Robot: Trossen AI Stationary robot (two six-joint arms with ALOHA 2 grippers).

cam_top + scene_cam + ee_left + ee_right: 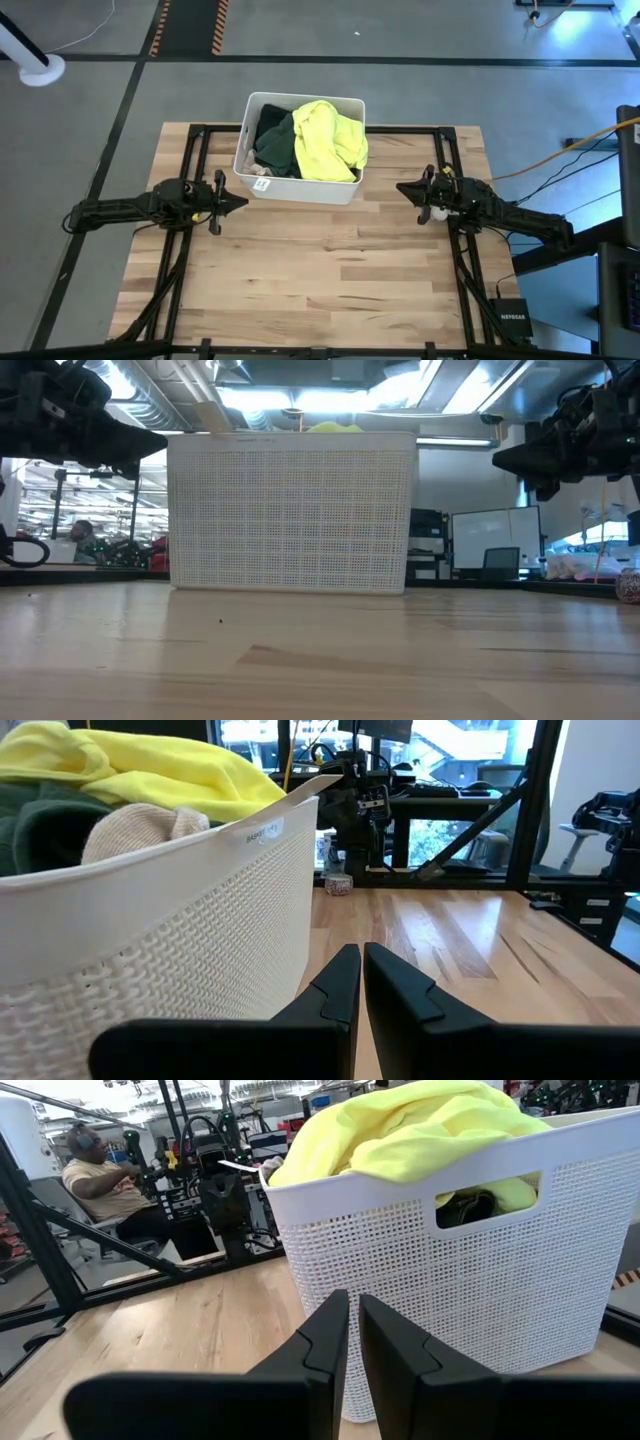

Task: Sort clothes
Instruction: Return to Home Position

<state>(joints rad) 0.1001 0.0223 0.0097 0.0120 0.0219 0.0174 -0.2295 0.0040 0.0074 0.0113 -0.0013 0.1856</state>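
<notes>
Clothes [325, 140] heaped in white bin [300, 190], 12 o'clock on surface [320, 280]. Left pincer [243, 201] at bin's 8 o'clock, right pincer [401, 187] at 4 o'clock. Left closed, right slightly open, both empty.

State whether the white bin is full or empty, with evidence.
Full: yellow shirt mounds above the bin, over a dark green garment.

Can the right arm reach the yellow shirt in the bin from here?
Probably yes: the yellow shirt lies uncovered on top in the white bin, on the side nearest the right gripper, which is slightly open.
</notes>
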